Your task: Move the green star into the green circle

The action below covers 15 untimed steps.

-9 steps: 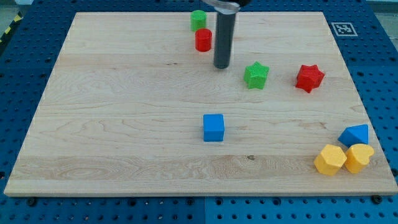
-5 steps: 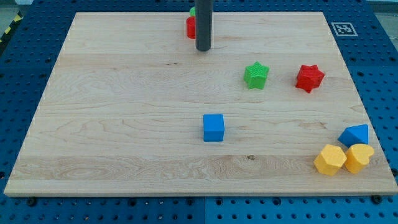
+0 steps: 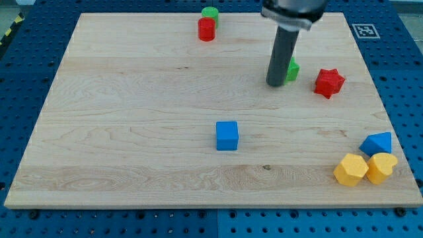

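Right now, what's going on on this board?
My tip sits against the view's left side of the green star, hiding most of it. The green circle is far off at the view's top, touching the red cylinder. The star has not reached it yet; the red star lies just right.

Bright, even overhead light fills the frame; the pale wooden board (image 3: pixel 132 119) shows no glare. Shadows are faint and short. The rod's top at 12 o'clock is motion-blurred, while the blocks toward 5 o'clock stay crisp.
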Available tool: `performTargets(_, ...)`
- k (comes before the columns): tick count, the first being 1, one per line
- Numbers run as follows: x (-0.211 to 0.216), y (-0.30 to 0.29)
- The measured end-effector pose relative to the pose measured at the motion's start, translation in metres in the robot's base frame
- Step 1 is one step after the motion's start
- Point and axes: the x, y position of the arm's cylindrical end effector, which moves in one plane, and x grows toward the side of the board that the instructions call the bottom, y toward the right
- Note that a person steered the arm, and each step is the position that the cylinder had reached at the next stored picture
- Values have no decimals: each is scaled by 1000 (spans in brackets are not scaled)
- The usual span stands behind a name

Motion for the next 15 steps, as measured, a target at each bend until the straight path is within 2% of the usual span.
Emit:
performTargets(1, -54, -10)
performTargets(2, -44, -13)
performTargets(3, 0, -13)
performTargets(4, 4, 12)
performTargets(6, -117, 19)
performTargets(8, -58, 35)
performTargets(9, -53, 62)
performTargets(10, -60, 96)
performTargets(12, -113, 110)
performTargets(13, -119, 115)
performTargets(14, -124, 90)
performTargets(15, -124, 128)
